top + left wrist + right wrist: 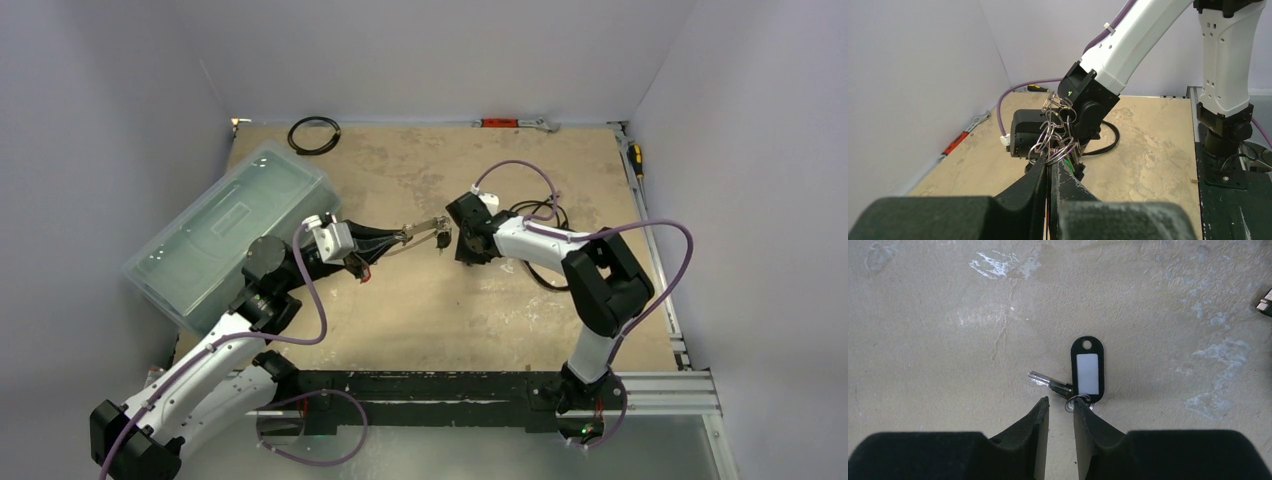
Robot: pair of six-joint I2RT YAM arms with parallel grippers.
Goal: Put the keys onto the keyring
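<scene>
Over the tan desk (420, 320), the left arm (250, 300) has its jaws clamped on the silvery keyring (1055, 135), held aloft; the right arm (560, 250) has its jaws narrowly parted just above a black-tagged key (1083, 372) lying flat on the desk.

White arm links (535, 240), black joints (600, 288), purple cables (515, 163), black tapered jaws.

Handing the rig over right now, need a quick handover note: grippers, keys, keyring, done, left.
Left gripper: shut on the keyring, held off the table.
Right gripper: jaws slightly apart, tips at the small ring of a black-tagged key that seems to lie on the table; no grip visible.
Done: a green tag shows among the keyring's loops, so some keys seem threaded.
Left: grasp this key, thread it on.
</scene>
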